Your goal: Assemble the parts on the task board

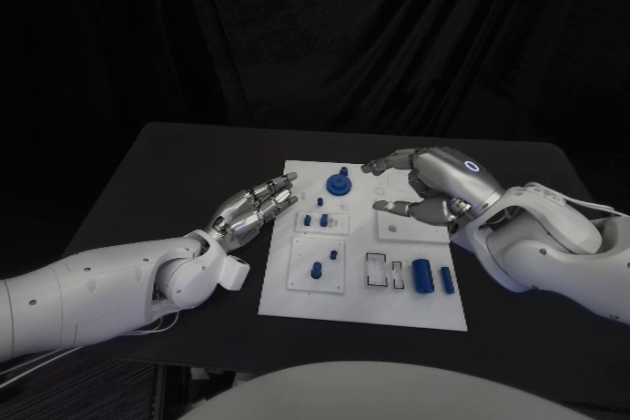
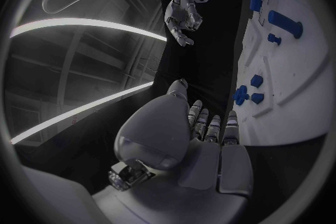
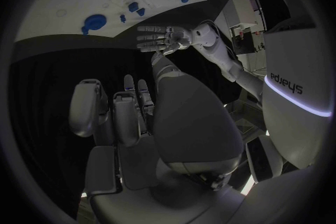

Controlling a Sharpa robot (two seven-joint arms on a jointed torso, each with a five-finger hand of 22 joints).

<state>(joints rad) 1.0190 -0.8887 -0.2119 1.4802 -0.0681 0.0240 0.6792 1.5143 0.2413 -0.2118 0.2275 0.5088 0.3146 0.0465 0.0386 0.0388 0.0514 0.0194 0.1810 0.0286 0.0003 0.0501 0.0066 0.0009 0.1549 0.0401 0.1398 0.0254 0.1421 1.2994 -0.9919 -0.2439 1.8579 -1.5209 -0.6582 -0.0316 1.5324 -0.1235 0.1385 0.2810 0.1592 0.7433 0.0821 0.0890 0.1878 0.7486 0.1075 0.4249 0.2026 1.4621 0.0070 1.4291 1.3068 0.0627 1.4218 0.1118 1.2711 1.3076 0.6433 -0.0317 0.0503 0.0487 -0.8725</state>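
Note:
The white task board (image 1: pixel 365 303) lies in the middle of the black table. On it I see a round blue part (image 1: pixel 340 181) near the far edge, small blue pegs (image 1: pixel 317 221) standing in the left plates, and a large blue cylinder (image 1: pixel 422 274) lying at the right. My left hand (image 1: pixel 256 206) hovers at the board's left edge with its fingers stretched out and holds nothing. My right hand (image 1: pixel 422 188) hangs over the board's far right part, fingers apart and curved, empty. The left wrist view shows my left hand (image 2: pixel 203 134), the board (image 2: pixel 308 84) and the right hand (image 2: pixel 183 17).
A smaller blue cylinder (image 1: pixel 446 280) lies beside the large one, next to rectangular slots (image 1: pixel 378 270). In the right wrist view my right hand (image 3: pixel 140 123) faces the left hand (image 3: pixel 164 38), with the board (image 3: pixel 49 17) and the round blue part (image 3: pixel 94 22) beyond.

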